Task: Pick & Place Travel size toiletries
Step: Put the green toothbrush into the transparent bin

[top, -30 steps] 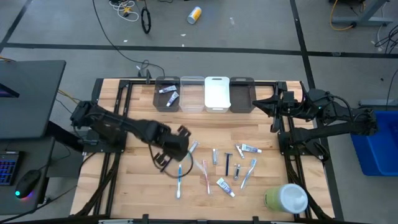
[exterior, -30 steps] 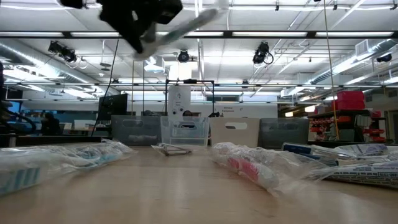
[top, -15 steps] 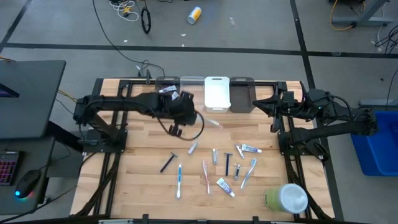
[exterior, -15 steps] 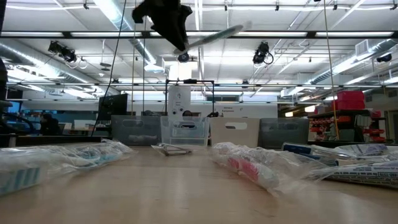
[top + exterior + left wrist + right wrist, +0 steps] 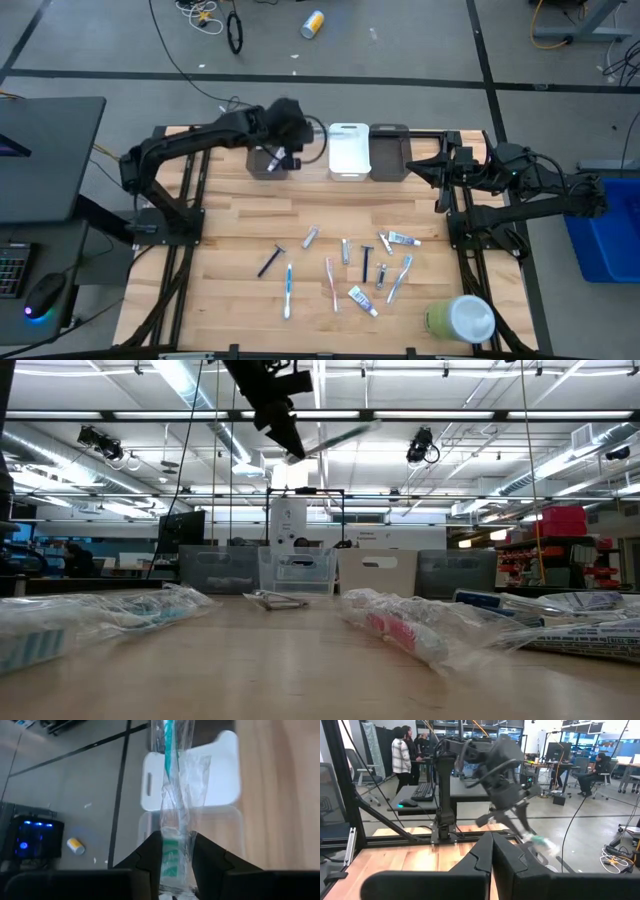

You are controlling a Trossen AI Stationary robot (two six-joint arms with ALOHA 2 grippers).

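My left gripper [image 5: 298, 140] hangs high over the row of bins at the table's far edge, shut on a clear-wrapped toothbrush [image 5: 172, 795] with a teal handle. The low view shows that toothbrush [image 5: 335, 438] jutting out from the gripper [image 5: 285, 430] well above the table. More travel size toiletries lie on the near half of the table: a black razor [image 5: 268, 262], a blue toothbrush [image 5: 289, 290], a pink toothbrush [image 5: 331, 283], a toothpaste tube [image 5: 362, 299]. My right gripper [image 5: 492, 850] waits shut at the table's right side [image 5: 440, 165]. My left gripper pinches the wrapped toothbrush near its bristle end between its two fingers. The fingers slant down toward the right. The rest of the toothbrush sticks out past the fingertips, lifted clear above the bins.
Several bins stand side by side at the far edge: a dark one [image 5: 262, 160] with small tubes in it, a clear one [image 5: 308, 165], a white one [image 5: 348, 150], another dark one [image 5: 388, 150]. A large green-and-white round container [image 5: 460, 318] lies at the near right corner.
My left gripper has swung from the middle of the table toward the far edge and risen, turning as it went, and now hangs over the bins. The wrapped toothbrush has travelled with it, clear of the table throughout.
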